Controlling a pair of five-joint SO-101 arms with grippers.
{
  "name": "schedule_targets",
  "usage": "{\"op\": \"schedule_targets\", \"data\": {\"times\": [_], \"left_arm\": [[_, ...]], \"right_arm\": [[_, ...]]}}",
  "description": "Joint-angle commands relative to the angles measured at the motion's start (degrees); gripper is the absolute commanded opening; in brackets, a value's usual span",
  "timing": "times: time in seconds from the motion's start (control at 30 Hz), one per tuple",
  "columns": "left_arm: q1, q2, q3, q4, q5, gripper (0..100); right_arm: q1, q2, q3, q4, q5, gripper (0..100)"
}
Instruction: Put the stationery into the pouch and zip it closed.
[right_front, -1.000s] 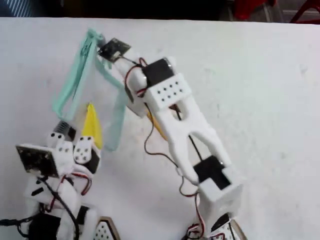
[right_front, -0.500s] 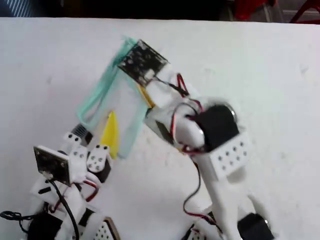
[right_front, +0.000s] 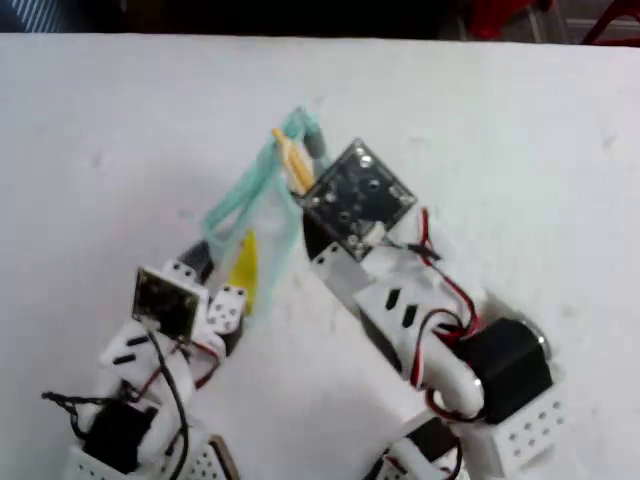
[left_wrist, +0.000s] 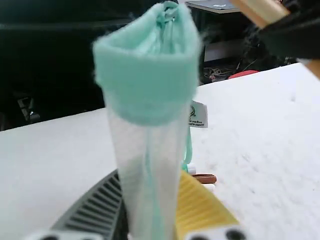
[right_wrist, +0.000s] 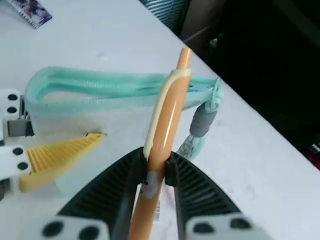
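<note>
Holding the pouch (right_front: 255, 205) taut is judged to be the key to this step. The pouch is found left of the middle of the surface (right_front: 500, 120), with its near end clamped between the jaws of the left end effector (right_front: 221, 263) and its teal zip edge parted only narrowly. Just to its right, the pen (right_wrist: 167, 115) is pinched firmly in the right end effector (right_wrist: 152, 160), with its far end crossing the zip edge. The pen should be lined up with the pouch's length, fed into the gap, and released only once most of the barrel is inside.
</note>
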Motion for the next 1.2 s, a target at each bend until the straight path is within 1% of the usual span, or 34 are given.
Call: {"op": "schedule_targets", "data": {"times": [0.0,0.1,0.2,0.3,0.37,0.5,0.6,0.67,0.87,1.1,1.17], "left_arm": [[-0.3,-0.6,-0.6,-1.0,-0.5,2],[-0.3,-0.6,1.2,-1.0,-0.6,2],[-0.3,-0.6,2.2,-0.6,-0.6,2],[-0.8,-0.7,1.9,2.2,-0.7,3],[-1.8,-0.7,1.1,3.3,-2.0,7],[-4.1,-0.7,-1.2,9.2,-3.0,19],[-4.1,-0.7,-1.8,10.2,-3.0,20],[-3.9,-0.7,-1.8,10.3,-3.0,20],[-3.9,-0.7,-1.8,10.1,-3.0,20],[-4.3,-0.7,-1.8,10.2,-3.1,20],[-4.3,-0.7,-1.8,10.2,-3.2,20]], "right_arm": [[2.1,-2.5,-1.9,-5.5,-1.9,1.6],[3.1,-2.7,-3.9,-9.0,-6.5,1.6],[2.9,-2.6,-4.1,-12.6,-8.1,1.6],[2.9,-2.9,-4.2,-15.5,-9.5,1.6],[2.9,-2.9,-4.2,-16.7,-11.2,1.6],[2.9,-2.6,-4.2,-20.0,-15.4,1.6],[2.8,-2.5,-3.9,-23.1,-20.0,1.6],[1.2,-2.4,-3.6,-24.4,-22.7,1.6],[-4.4,0.2,1.5,-32.0,-23.0,1.6],[-4.5,7.3,2.4,-40.0,-23.5,1.6],[-5.7,8.8,2.4,-41.4,-23.5,1.6]]}}
